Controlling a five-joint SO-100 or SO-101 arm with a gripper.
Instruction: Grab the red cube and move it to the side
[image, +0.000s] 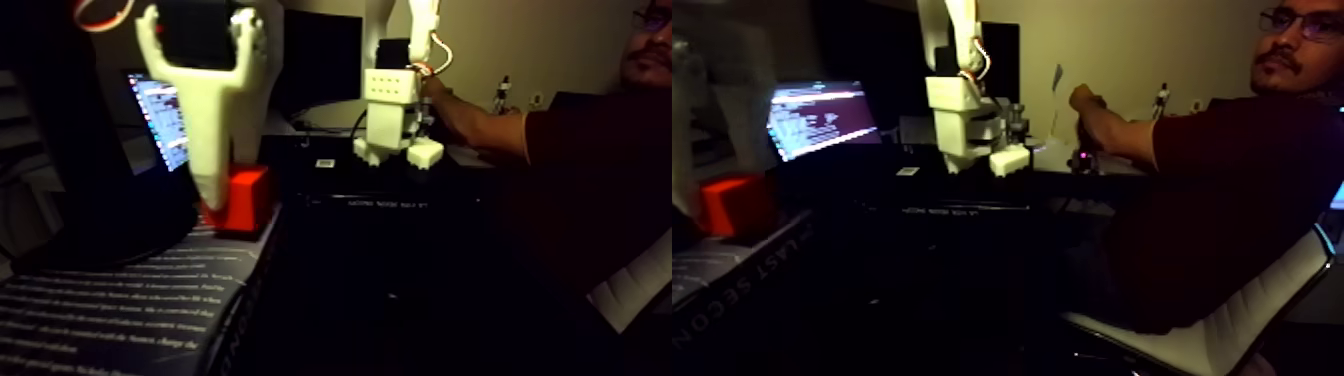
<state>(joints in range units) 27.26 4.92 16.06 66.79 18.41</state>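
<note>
Fixed view, left half: the white gripper (212, 195) hangs close to the lens, its long pale finger (213, 130) tapering down to a tip that meets the left front of the red cube (247, 198). Whether the pincer is spread or pinching the block cannot be told, since a second fingertip is not made out in the dark. The cube sits on a dark printed box (120, 305) with lines of white text, at its far right corner. Behind it glows a laptop screen (160, 118). Further back on the black table (400, 200) stands a second white arm (395, 115), with a person's hand (436, 90) beyond it. In the right half the cube shows as a blurred red patch at the left, and the person sits on a white chair (1215, 335)
</note>
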